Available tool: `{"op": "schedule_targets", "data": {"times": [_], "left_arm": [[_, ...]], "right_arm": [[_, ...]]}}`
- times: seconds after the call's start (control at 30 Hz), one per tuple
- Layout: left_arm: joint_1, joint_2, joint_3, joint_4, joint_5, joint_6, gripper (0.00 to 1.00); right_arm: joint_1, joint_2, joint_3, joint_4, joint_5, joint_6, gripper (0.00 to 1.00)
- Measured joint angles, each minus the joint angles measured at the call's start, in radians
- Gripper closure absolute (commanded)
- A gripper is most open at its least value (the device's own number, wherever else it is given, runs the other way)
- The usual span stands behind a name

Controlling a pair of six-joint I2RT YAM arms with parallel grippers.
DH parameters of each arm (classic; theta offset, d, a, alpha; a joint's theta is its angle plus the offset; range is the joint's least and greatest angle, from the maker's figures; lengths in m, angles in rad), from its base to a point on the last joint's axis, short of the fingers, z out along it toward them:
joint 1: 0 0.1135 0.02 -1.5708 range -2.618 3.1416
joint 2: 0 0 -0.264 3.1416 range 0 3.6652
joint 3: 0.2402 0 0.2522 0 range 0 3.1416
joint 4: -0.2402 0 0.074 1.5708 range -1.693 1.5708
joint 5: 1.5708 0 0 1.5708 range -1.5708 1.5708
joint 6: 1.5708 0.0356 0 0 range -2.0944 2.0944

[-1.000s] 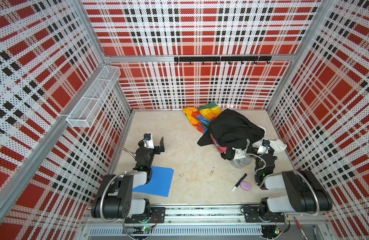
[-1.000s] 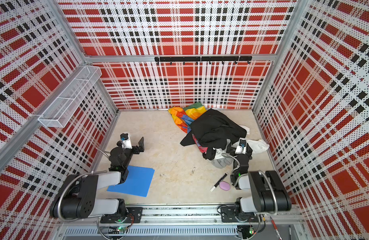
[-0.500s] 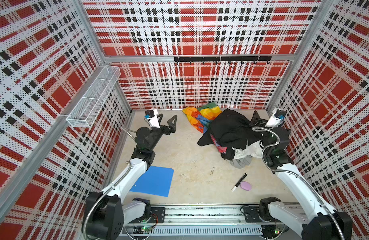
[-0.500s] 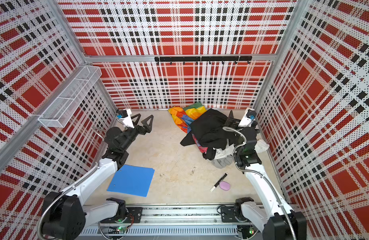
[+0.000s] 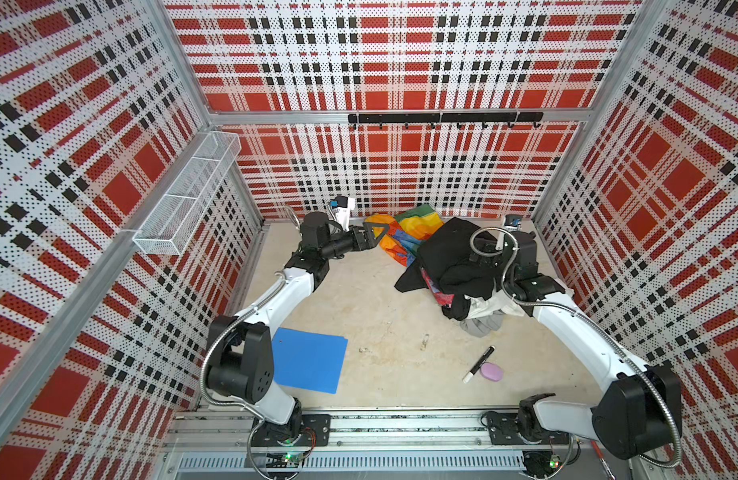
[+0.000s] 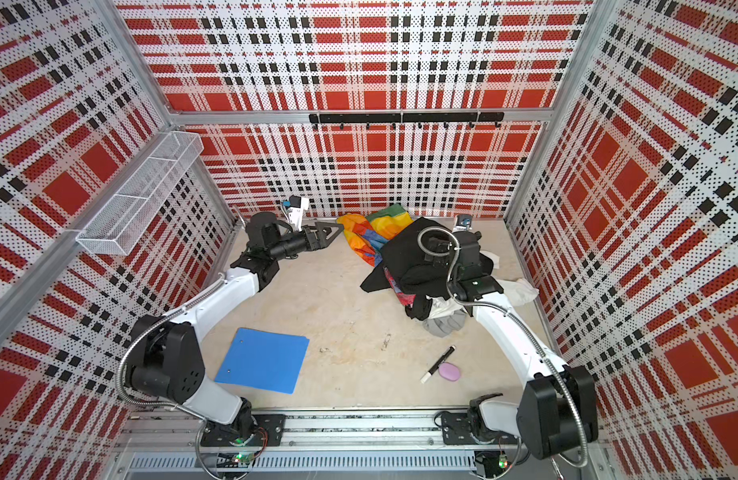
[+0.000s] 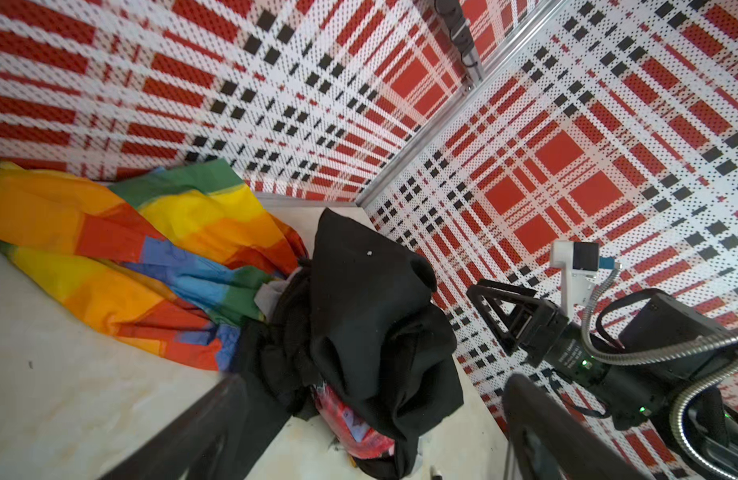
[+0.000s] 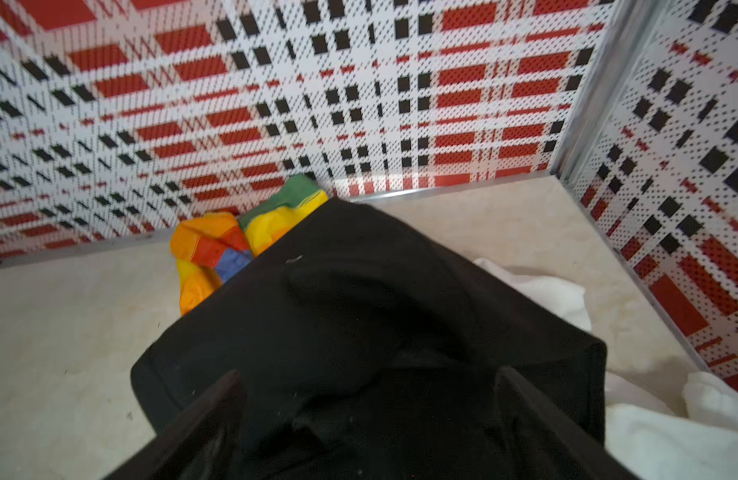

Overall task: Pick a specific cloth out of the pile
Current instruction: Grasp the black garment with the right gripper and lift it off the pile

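Grey fabric of the cloth [image 5: 481, 327] shows in both top views only as a small crumpled bunch on the table [image 5: 359, 299], at the edge of the pile [image 5: 450, 266] that faces the arm bases. A white cloth [image 5: 481, 305] lies on it, and the black garment [image 5: 446, 249] tops the heap. Most of the cloth is hidden, so no long axis can be read.

Right end effector [image 8: 369, 390]: jaws spread wide, holding nothing. It hangs over the black garment, which fills the space below and ahead of its fingers in the right wrist view. Contact cannot be confirmed. The cloth is not ahead of it. It lies behind and below, back along the arm's own forearm, and does not appear in that wrist view.

Left end effector [image 5: 375, 233]: jaws likewise wide and empty, just beside the rainbow cloth [image 5: 404, 232]. The cloth lies ahead of it and to its right, well apart, with the bulk of the pile between.

Assessment: the right arm is the nearer. Its coming move turns on drawing back and down to the edge behind it. Closing where it stands would likely take the black garment instead. The overlapping white cloth may come away with the cloth, so a grip low on the exposed bunch looks safest.
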Motion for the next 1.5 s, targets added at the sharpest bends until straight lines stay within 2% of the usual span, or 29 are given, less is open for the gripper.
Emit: {"op": "schedule_targets", "data": {"times": [0.17,0.27,0.57,0.7,0.83,0.87,0.9,0.97,1.03,1.07,1.13,1.27,1.5], "left_arm": [[0.007,-0.001,-0.005,-0.053,0.029,-0.008,0.01],[0.022,-0.028,-0.001,-0.13,0.032,0.036,0.01],[0.108,-0.087,0.149,-0.416,0.078,0.256,0.01],[0.11,-0.106,0.153,-0.468,0.093,0.301,0.01],[0.119,-0.112,0.143,-0.472,0.099,0.308,0.01],[0.123,-0.115,0.138,-0.47,0.101,0.308,0.01],[0.126,-0.117,0.134,-0.468,0.103,0.307,0.01],[0.133,-0.119,0.13,-0.463,0.108,0.305,0.01],[0.136,-0.119,0.129,-0.462,0.109,0.301,0.01],[0.136,-0.119,0.127,-0.456,0.109,0.3,0.01],[0.136,-0.121,0.119,-0.448,0.109,0.296,0.01],[0.129,-0.121,0.112,-0.44,0.119,0.293,0.01],[0.109,-0.121,0.111,-0.437,0.14,0.291,0.01]], "right_arm": [[0.174,0.048,0.012,-0.095,0.059,-0.057,0.0],[0.242,0.105,0.025,-0.137,0.067,-0.092,0.0],[0.257,0.337,0.103,-0.24,0.153,-0.126,0.0],[0.264,0.431,0.167,-0.27,0.164,-0.144,0.0],[0.282,0.534,0.206,-0.285,0.226,-0.145,0.0],[0.288,0.555,0.213,-0.286,0.247,-0.145,0.04],[0.293,0.571,0.22,-0.288,0.27,-0.147,0.14],[0.299,0.595,0.234,-0.29,0.315,-0.137,0.42],[0.299,0.607,0.246,-0.29,0.351,-0.13,0.65],[0.3,0.609,0.25,-0.288,0.362,-0.126,0.74],[0.301,0.608,0.253,-0.279,0.372,-0.121,0.86],[0.296,0.583,0.251,-0.272,0.37,-0.11,1.0],[0.264,0.444,0.255,-0.289,0.275,-0.1,1.0]]}}
